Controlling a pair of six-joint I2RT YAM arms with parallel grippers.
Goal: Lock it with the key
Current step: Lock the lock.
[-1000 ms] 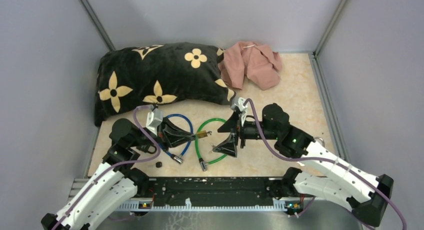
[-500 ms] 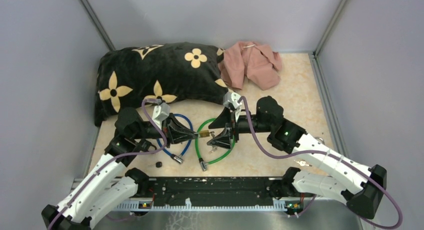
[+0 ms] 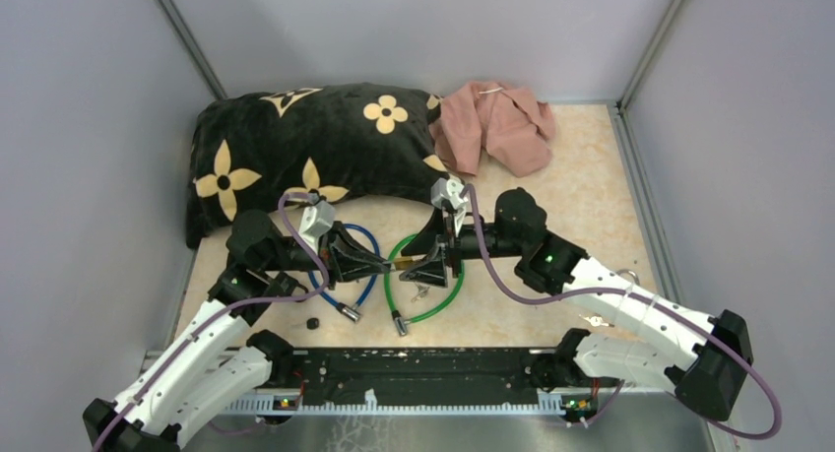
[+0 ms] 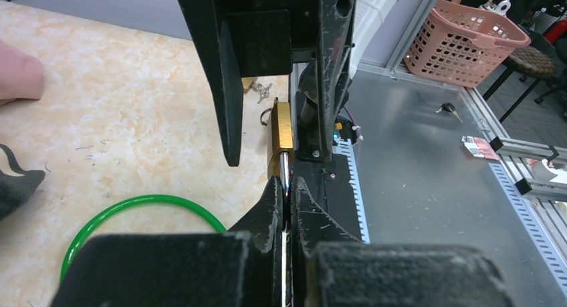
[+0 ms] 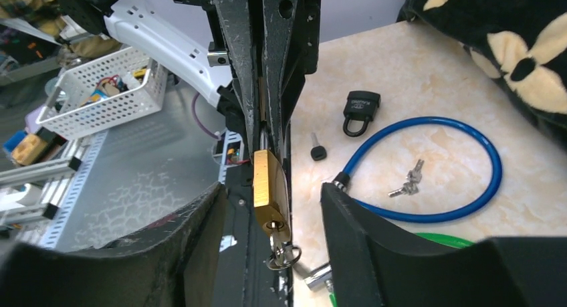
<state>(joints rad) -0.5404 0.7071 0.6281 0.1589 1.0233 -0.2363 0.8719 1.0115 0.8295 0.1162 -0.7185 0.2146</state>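
Two grippers meet at mid-table, just near of the flowered pillow (image 3: pixel 295 147). From the left, the left gripper (image 4: pixel 286 186) is clenched on the steel shackle of the brass padlock (image 5: pixel 270 190), holding it above the table with its body pointing right. The right gripper (image 3: pixel 419 261) stands spread, one finger on each side of the padlock's body, neither touching it. The key (image 5: pixel 281 253), with its ring, sticks out of the padlock's right end. A green cable loop (image 3: pixel 433 309) lies beneath; the blue cable lock (image 5: pixel 468 186) lies just left, with a black padlock (image 5: pixel 361 110) near it.
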